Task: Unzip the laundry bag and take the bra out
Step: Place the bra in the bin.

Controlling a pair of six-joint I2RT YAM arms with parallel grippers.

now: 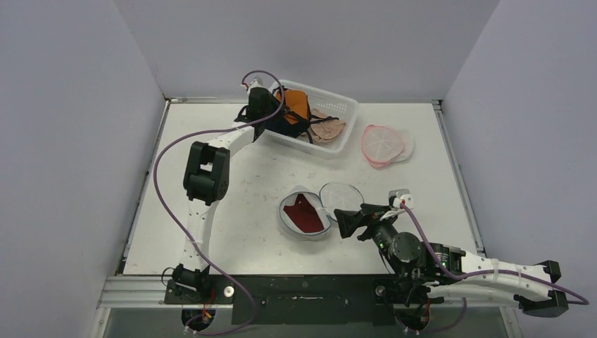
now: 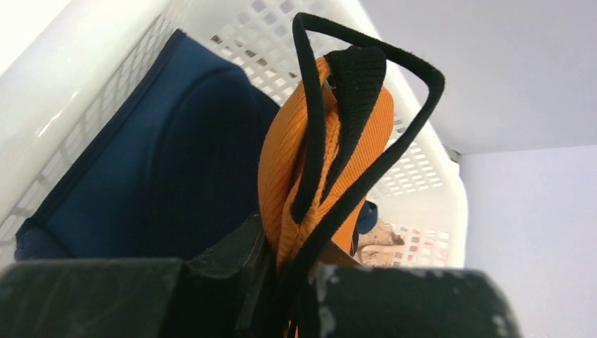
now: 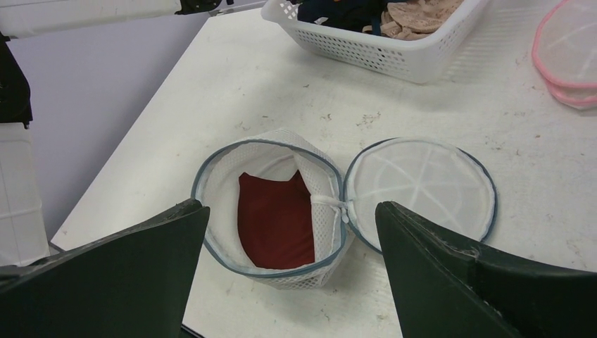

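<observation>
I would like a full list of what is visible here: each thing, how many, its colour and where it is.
table: 1, white, under everything
basket: 1, white, far middle of table
orange bra: 1, orange with black straps, at basket
blue garment: 1, dark blue, in basket
beige garment: 1, beige-pink, in basket
pink bag: 1, pink rim, right of basket
open bag: 1, grey-blue rim, table centre, lid flipped open
red bra: 1, dark red, inside open bag
left gripper: 1, black, shut on orange bra
right gripper: 1, black, open, beside open bag
</observation>
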